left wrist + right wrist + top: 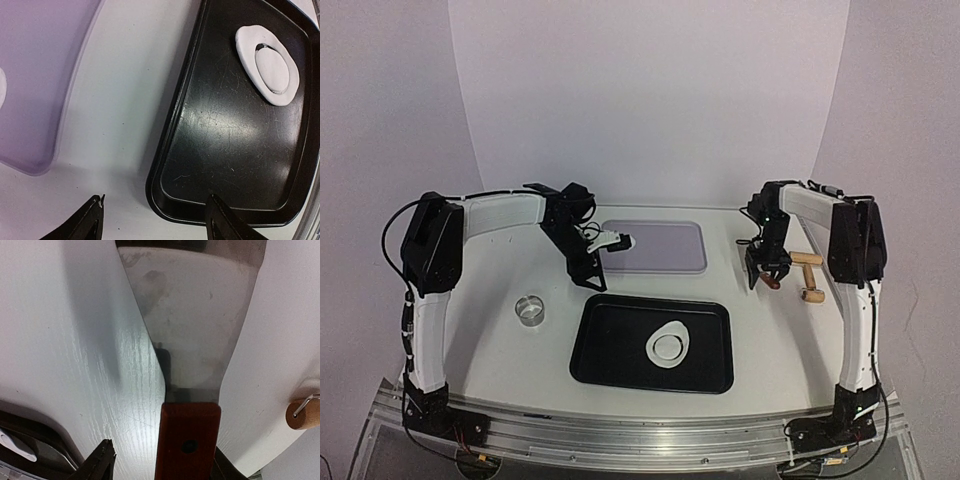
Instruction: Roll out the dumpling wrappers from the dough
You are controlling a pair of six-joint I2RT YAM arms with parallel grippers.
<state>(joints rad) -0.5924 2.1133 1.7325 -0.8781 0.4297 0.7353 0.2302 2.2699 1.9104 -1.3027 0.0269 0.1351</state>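
Observation:
A white dough sheet [670, 346] lies in the black tray [610, 350], with a round disc cut in its middle [272, 69]. A white sliver, perhaps a dumpling wrapper [1, 85], shows on the purple board [670, 245] at the edge of the left wrist view. My left gripper [595, 278] is open and empty [157, 200], low over the table between board and tray. My right gripper [767, 278] is open [162, 450] around the red-brown handle of a metal scraper [195, 330]. Its left finger [100, 462] stands apart from the handle.
A small metal ring cutter [531, 310] stands left of the tray. A wooden rolling pin [808, 275] lies at the right, close to my right gripper; its end shows in the right wrist view [302, 415].

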